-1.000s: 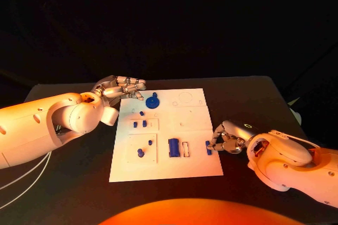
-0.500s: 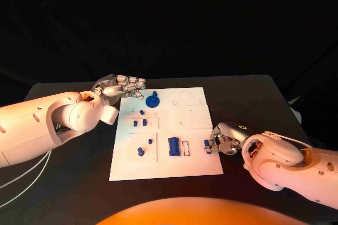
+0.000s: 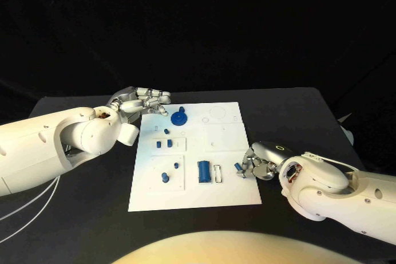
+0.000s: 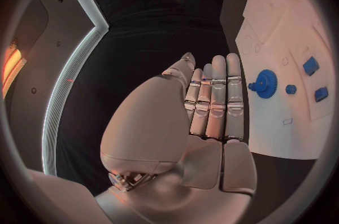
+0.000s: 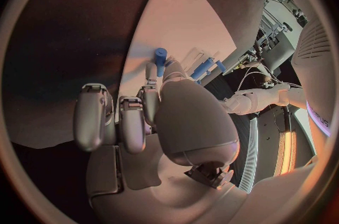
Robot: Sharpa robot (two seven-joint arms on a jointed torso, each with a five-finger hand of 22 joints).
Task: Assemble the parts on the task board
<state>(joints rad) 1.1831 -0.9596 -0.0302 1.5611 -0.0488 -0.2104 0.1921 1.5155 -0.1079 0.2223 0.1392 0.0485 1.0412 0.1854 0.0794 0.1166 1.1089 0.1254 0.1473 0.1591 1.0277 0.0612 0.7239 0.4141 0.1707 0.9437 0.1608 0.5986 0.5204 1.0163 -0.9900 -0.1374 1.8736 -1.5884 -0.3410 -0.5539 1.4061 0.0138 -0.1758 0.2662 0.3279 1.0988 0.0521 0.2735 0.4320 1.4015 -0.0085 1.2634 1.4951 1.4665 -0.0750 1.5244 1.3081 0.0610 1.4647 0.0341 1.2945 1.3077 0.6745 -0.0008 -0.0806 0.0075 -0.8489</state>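
The white task board [image 3: 227, 192] lies mid-table. My right hand [image 3: 259, 162] hangs over its right edge and pinches a small blue peg [image 3: 240, 168] between thumb and finger; the right wrist view shows that peg [image 5: 160, 58] sticking up from the fingertips of the hand [image 5: 166, 117] above the board [image 5: 180, 15]. A long blue block [image 3: 204, 171] stands beside an empty slot [image 3: 218, 173], just left of the peg. My left hand [image 3: 143, 101] rests off the board's far-left corner, near the blue gear [image 3: 178, 119]. Its fingers [image 4: 212, 102] lie straight, holding nothing, next to the gear [image 4: 265, 83].
Small blue pieces stand on the board's left half: two pegs [image 3: 163, 144] side by side, a low piece [image 3: 166, 132] behind them, and two more [image 3: 166, 177] on the near-left plate. Bare black table [image 3: 82, 189] surrounds the board.
My right hand has moved only slightly left at the board's edge, carrying the blue peg. The left hand has not moved.
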